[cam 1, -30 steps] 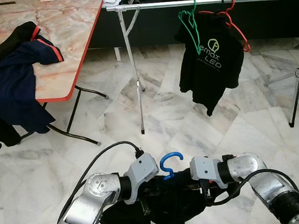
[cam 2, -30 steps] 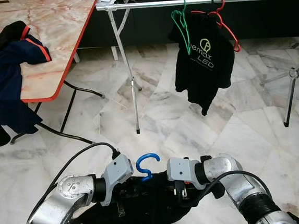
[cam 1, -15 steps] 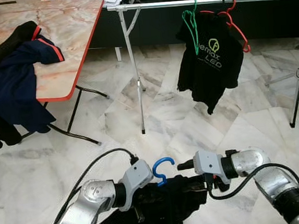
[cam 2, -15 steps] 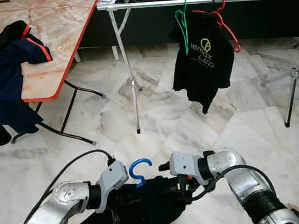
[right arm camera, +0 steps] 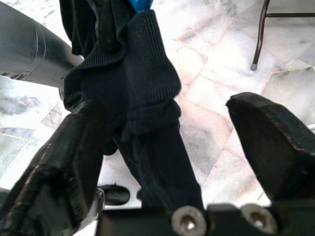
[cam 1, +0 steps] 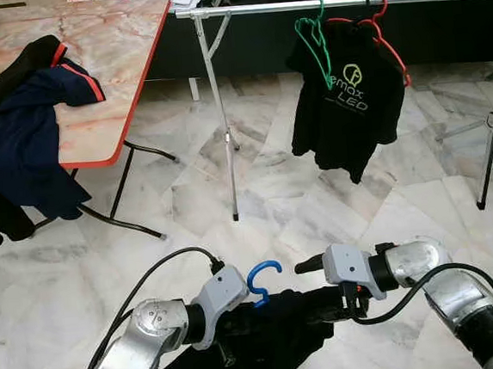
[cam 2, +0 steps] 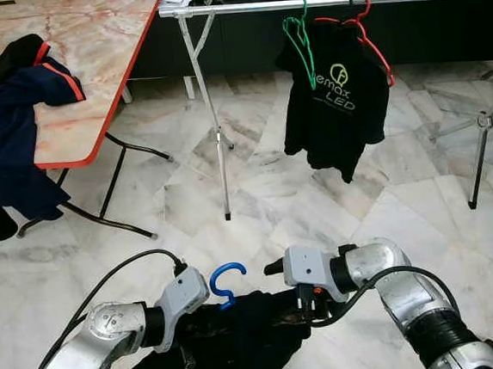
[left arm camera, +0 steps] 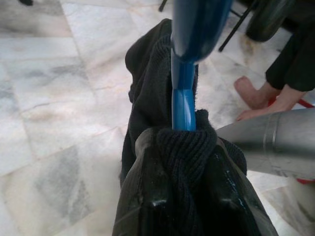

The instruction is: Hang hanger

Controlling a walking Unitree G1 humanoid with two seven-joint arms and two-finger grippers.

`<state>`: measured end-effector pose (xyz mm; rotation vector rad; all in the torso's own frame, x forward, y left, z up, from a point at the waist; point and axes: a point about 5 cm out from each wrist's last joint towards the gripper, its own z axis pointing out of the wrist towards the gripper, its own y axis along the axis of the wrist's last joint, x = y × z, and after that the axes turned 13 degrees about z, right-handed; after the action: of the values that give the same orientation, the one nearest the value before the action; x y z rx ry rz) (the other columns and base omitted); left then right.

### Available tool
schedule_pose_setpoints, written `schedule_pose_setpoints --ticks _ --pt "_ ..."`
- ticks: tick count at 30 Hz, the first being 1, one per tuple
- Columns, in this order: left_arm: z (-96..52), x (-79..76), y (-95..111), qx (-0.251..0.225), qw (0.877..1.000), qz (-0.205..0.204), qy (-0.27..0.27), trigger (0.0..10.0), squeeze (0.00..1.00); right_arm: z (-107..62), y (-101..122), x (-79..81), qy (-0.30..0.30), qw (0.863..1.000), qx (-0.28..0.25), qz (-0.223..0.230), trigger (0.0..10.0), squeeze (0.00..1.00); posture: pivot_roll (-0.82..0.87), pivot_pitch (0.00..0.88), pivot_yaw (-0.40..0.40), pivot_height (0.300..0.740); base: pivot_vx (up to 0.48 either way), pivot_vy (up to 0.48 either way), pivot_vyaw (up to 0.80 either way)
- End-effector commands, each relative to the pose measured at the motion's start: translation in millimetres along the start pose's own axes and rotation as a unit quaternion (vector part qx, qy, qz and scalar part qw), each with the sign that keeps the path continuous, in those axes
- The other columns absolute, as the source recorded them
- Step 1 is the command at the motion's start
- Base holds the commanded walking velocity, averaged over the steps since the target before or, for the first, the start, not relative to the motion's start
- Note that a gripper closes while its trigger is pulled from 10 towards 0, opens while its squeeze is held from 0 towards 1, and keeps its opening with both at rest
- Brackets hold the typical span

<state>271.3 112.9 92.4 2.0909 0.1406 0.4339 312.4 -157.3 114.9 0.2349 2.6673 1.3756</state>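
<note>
Blue plastic hanger (cam 1: 263,280) with a black knit garment (cam 1: 260,339) on it is clamped in the left pincer (left arm camera: 183,147). Right pincer (right arm camera: 167,147) sits spread wide around the fabric, high above the marble floor (cam 1: 317,204).

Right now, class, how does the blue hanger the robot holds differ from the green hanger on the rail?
The blue hanger is low between the arms; the green hanger hooks over the metal rail. The blue one carries a dark garment; the green one hangs bare beside a black T-shirt. Both have curved hooks.
</note>
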Motion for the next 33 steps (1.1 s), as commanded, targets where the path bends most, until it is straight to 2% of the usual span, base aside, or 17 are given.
schedule_pose_setpoints --ticks 1,10,11,13,14,18,19,20,21,23,25,26,27,30,31,32,33 --pt "-1.6 -3.2 -12 0.018 1.0 0.003 0.01 0.0 0.0 -10.1 4 -5.7 -0.02 1.0 -0.008 -0.007 10.0 1.0 -0.07 0.225 -0.014 0.74 0.0 0.0 0.0" --pt "-4.0 2.7 -35 0.05 0.994 -0.009 0.096 0.0 0.0 -25.1 10 -22.3 -0.103 0.994 -0.042 0.004 10.0 1.0 -0.07 0.225 -0.006 0.74 0.0 0.0 0.0" --pt "-4.3 9.2 -39 0.058 0.986 -0.017 0.153 9.6 0.0 -26.4 2 -30.1 -0.163 0.985 -0.043 0.025 10.0 0.0 -0.06 0.227 -0.008 0.74 0.0 0.0 0.0" --pt "-4.7 11.9 -40 0.059 0.982 -0.022 0.178 9.6 0.0 -27.2 -2 -33.7 -0.194 0.979 -0.042 0.038 10.0 0.0 -0.06 0.227 -0.008 0.74 0.0 0.0 0.0" --pt "-5.5 13.6 -44 0.054 0.974 -0.048 0.214 10.0 0.0 -27.7 -17 -39.6 -0.27 0.959 -0.043 0.074 10.0 0.0 -0.06 0.228 -0.005 0.74 0.0 0.0 0.0" --pt "-8.7 8.1 -50 0.047 0.964 -0.056 0.254 10.0 0.0 -14.6 -60 -32.7 -0.393 0.893 -0.049 0.212 10.0 0.0 -0.06 0.231 -0.003 0.74 0.0 0.0 0.0" --pt "-8.7 8.1 -50 0.047 0.964 -0.056 0.254 10.0 0.0 -14.6 -60 -32.7 -0.393 0.893 -0.049 0.212 10.0 0.0 -0.06 0.231 -0.003 0.74 0.0 0.0 0.0" --pt "-10.2 3.9 -51 0.034 0.959 -0.071 0.273 10.0 0.0 -3.2 -83 -20.0 -0.432 0.844 -0.07 0.31 10.0 0.0 -0.06 0.231 -0.002 0.74 0.0 0.0 0.0" --pt "-11.2 1.2 -51 0.024 0.955 -0.081 0.283 10.0 0.0 4.0 -95 -10.7 -0.444 0.82 -0.074 0.354 10.0 0.0 -0.06 0.225 0.002 0.74 0.0 0.0 0.0" --pt "-12.7 -1.6 -50 0.013 0.951 -0.093 0.295 10.0 0.0 12.8 -109 2.3 -0.452 0.795 -0.071 0.397 10.0 0.0 -0.06 0.225 0.003 0.74 0.0 0.0 0.0" --pt "-14.1 -5.2 -50 0.006 0.946 -0.097 0.31 10.0 0.0 22.6 -131 21.7 -0.476 0.743 -0.06 0.467 10.0 0.0 -0.06 0.221 0.007 0.74 0.0 0.0 0.0" --pt "-15.1 -6.9 -49 0.0 0.942 -0.099 0.32 10.0 0.0 27.4 -144 35.3 -0.49 0.702 -0.055 0.513 10.0 0.0 -0.05 0.215 0.008 0.74 0.0 0.0 0.0" --pt "-15.1 -6.9 -49 0.0 0.942 -0.099 0.32 10.0 0.0 27.4 -144 35.3 -0.49 0.702 -0.055 0.513 10.0 0.0 -0.05 0.215 0.008 0.74 0.0 0.0 0.0" --pt "-16.9 -11.9 -49 -0.002 0.932 -0.109 0.345 10.0 0.0 35.8 -174 73.1 -0.515 0.572 -0.061 0.635 10.0 0.0 -0.05 0.195 0.006 0.74 0.0 0.0 0.0" --pt "-17.6 -14.9 -50 -0.005 0.929 -0.119 0.35 10.0 0.0 37.5 -180 83.6 -0.518 0.558 -0.048 0.646 10.0 0.0 -0.05 0.168 0.008 0.74 0.0 0.0 0.0" --pt "-18.3 -17.5 -51 -0.006 0.927 -0.124 0.355 10.0 0.0 39.2 -184 90.7 -0.52 0.56 -0.035 0.644 10.0 0.0 -0.05 0.16 0.009 0.74 0.0 0.0 0.0" --pt "-19.7 -21.2 -52 -0.008 0.922 -0.135 0.363 10.0 0.0 42.2 -188 99.6 -0.516 0.58 -0.015 0.63 10.0 0.0 -0.05 0.14 0.011 0.74 0.3 0.0 0.0"
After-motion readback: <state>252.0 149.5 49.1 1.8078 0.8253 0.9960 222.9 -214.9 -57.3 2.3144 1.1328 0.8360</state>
